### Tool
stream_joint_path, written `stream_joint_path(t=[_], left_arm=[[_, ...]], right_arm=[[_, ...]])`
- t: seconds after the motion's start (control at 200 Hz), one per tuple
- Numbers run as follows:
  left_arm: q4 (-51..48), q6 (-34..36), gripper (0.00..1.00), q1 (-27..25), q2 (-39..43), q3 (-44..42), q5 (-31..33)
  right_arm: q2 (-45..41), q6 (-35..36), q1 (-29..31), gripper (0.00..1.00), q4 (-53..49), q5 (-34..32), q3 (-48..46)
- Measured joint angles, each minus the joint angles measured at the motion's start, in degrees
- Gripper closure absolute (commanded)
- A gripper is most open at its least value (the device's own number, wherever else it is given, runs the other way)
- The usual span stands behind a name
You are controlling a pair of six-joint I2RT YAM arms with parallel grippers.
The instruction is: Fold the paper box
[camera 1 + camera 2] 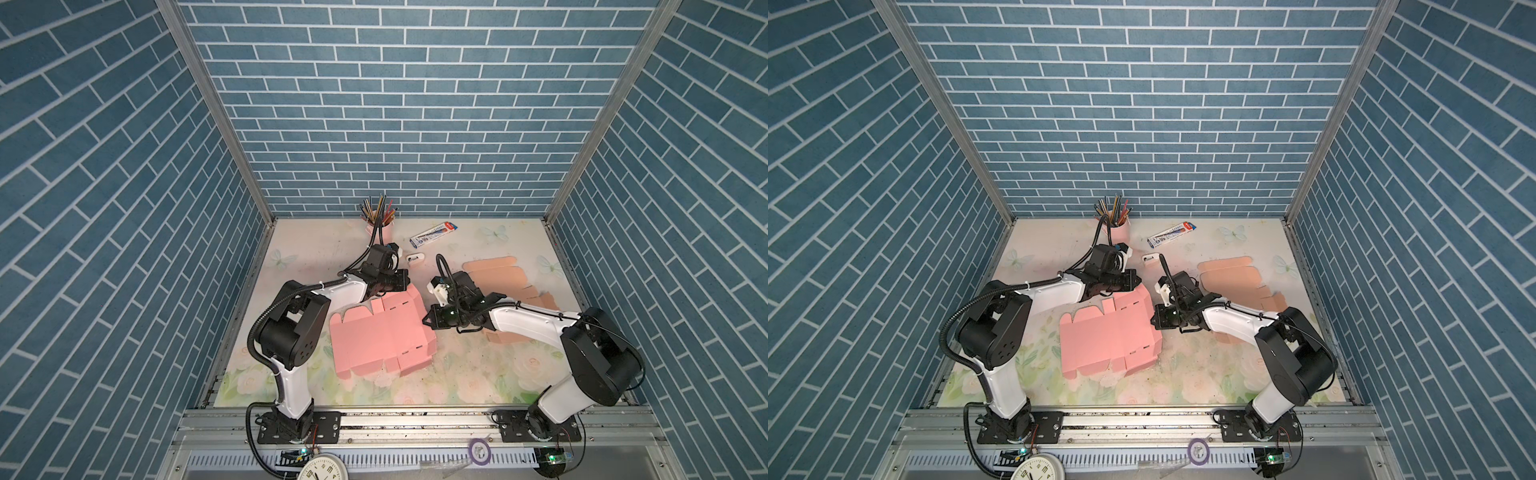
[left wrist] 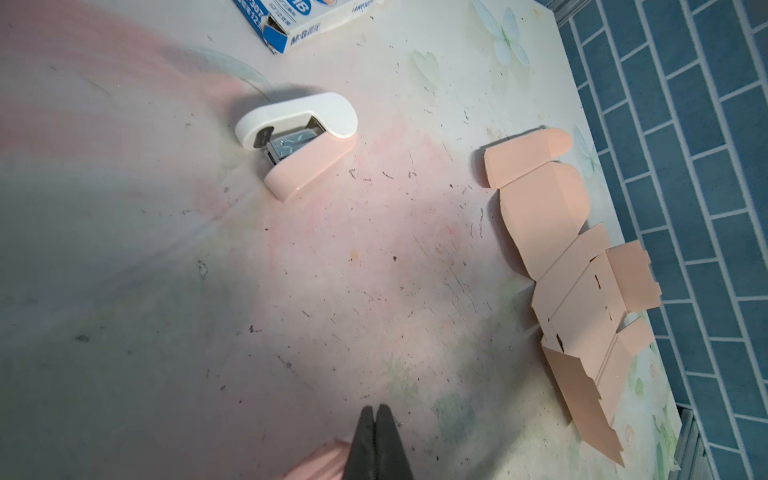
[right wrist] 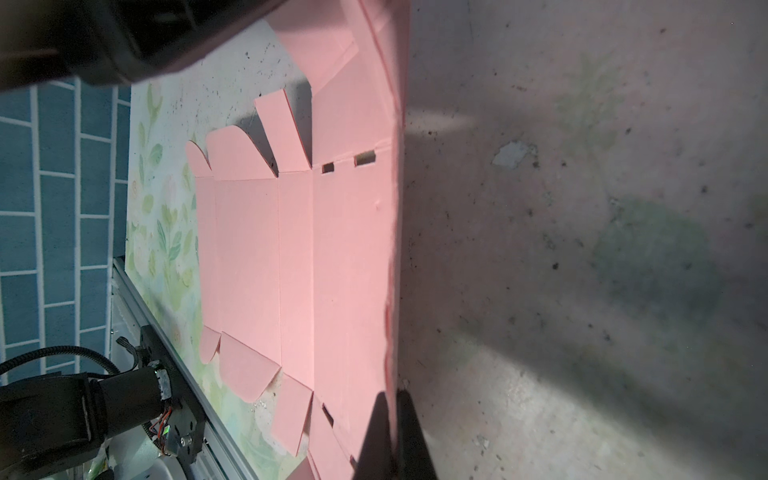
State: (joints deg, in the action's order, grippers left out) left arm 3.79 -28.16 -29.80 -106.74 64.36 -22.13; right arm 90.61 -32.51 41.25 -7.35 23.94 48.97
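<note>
Right wrist view: the raised side panel of the pink paper box blank [image 3: 291, 249] is being pinched between the closed fingers of the right end effector [image 3: 391, 409], near the middle of that panel. In both top views the blank is lying on the worktop [image 1: 478, 365] between the two arms, with most panels flat and the edge nearest the right arm being held upright. The left end effector [image 2: 376, 411] is being held closed at the far corner of the blank. A pink flap is showing beside its fingers, but whether paper is being gripped there cannot be told.

Risks, as judged: the thin card is being held by one edge only, so a pull off the scored line is likely to tear the slotted corners or bow the panel. The unweighted flat part is likely to be dragged across the smooth, scuffed floral worktop.

The card is matte, stiff and die-cut with rounded tabs and small rectangular slots. A peach blank [image 1: 494, 270], a stapler [image 2: 299, 133] and a pencil carton [image 1: 432, 233] are lying behind, well apart.
</note>
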Motion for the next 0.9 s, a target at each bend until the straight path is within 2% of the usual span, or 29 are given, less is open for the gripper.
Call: stream_joint_path(t=[0.34, 0.895], left_arm=[[-0.87, 1.73, 1.0, -0.57, 2.73, -2.49, 0.26], [-1.88, 1.9, 1.0, -5.11, 7.74, -9.94, 0.39]], right_arm=[[0.0, 0.02, 0.0, 1.0, -0.83, -0.46, 0.0], [0.02, 1.55, 0.02, 1.0, -2.19, -1.73, 0.0]])
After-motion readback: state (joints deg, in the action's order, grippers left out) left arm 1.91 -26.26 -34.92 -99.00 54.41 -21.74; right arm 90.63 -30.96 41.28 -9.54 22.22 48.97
